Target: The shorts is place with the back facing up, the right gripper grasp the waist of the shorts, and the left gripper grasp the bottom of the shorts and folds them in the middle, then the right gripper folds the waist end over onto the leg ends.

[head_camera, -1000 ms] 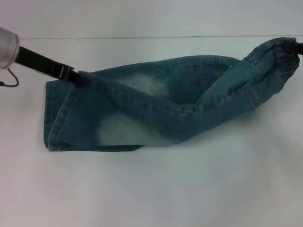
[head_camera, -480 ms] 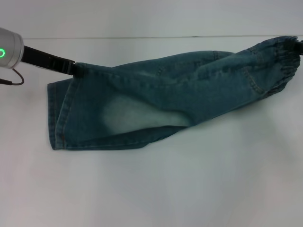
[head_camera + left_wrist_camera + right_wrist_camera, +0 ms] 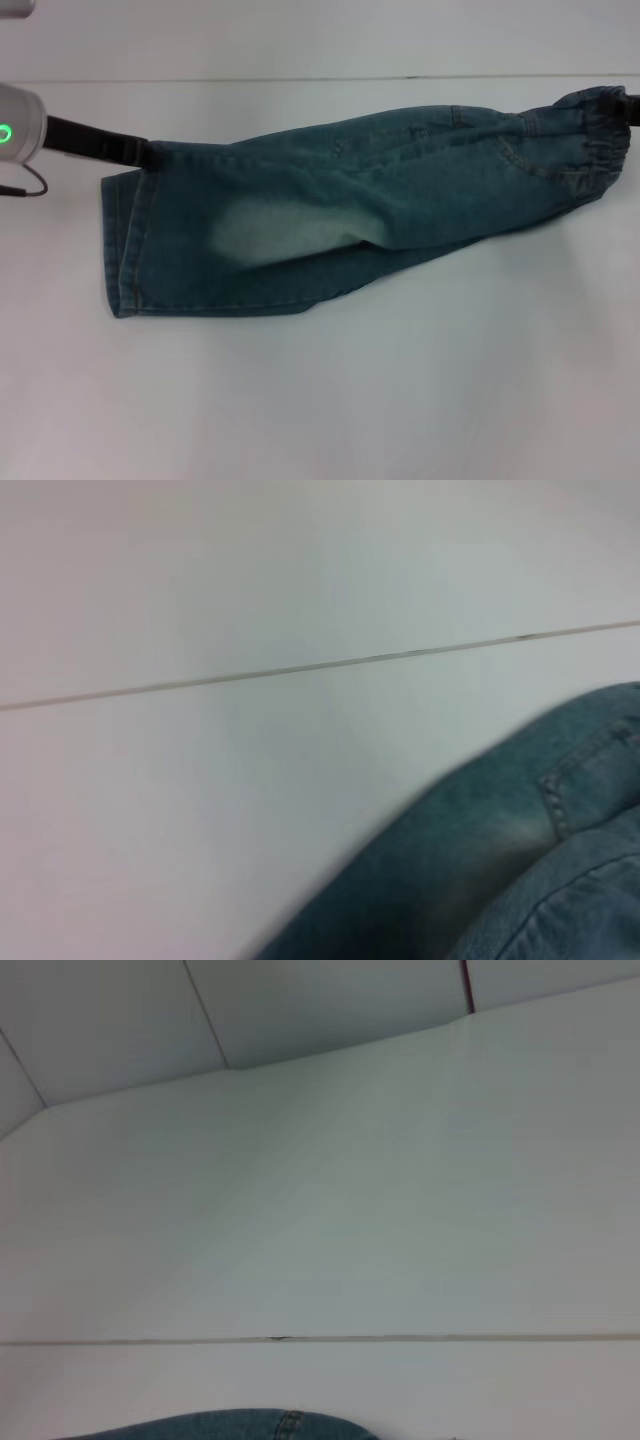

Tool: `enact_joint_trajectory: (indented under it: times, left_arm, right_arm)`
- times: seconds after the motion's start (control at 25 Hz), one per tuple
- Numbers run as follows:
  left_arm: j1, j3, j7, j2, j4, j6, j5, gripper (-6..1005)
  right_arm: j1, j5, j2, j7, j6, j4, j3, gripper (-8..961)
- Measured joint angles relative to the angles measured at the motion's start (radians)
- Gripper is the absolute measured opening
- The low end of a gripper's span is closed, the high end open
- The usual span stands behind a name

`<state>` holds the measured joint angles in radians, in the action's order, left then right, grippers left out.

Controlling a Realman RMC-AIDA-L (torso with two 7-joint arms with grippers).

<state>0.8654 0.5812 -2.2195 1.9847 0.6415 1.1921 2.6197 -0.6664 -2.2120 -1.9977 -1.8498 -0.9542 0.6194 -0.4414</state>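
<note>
The faded blue denim shorts lie across the white table, folded lengthwise into one long strip. The bottom of the shorts, with its flat stitched leg ends, is at the left. The ruffled waist is at the far right. My left gripper is shut on the far corner of the hems. Only a black tip of my right gripper shows at the picture's edge, holding the far side of the waist. Denim fills a corner of the left wrist view, and a sliver of denim shows in the right wrist view.
A seam in the table runs just behind the shorts, with more white table beyond. A thin cable hangs under the left arm's silver segment, whose green light is lit.
The lifted top layer has come down over the lower half and the shorts have flattened into a straighter strip. Both grippers have lowered slightly, still holding their ends.
</note>
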Motion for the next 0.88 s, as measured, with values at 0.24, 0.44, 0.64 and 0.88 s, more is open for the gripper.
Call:
enact_joint_trajectory:
  times: [0.24, 0.44, 0.64, 0.88]
  left_arm:
    - [-0.046, -0.002, -0.019, 0.000, 0.008, -0.032, -0.009, 41]
    - [-0.080, -0.003, -0.039, -0.010, 0.013, -0.049, -0.032, 40]
    - [-0.089, 0.001, -0.039, -0.001, 0.015, -0.075, -0.035, 39]
    - [-0.080, 0.023, -0.036, 0.039, 0.035, -0.105, -0.030, 40]
  right_arm:
    - [-0.009, 0.001, 0.000, 0.001, 0.004, 0.000, -0.022, 144]
    - [-0.024, -0.004, 0.005, 0.000, 0.018, -0.013, -0.030, 146]
    - [-0.032, -0.005, 0.010, 0.000, 0.077, -0.039, -0.078, 148]
    - [-0.034, -0.002, 0.002, 0.003, 0.108, -0.041, -0.105, 150]
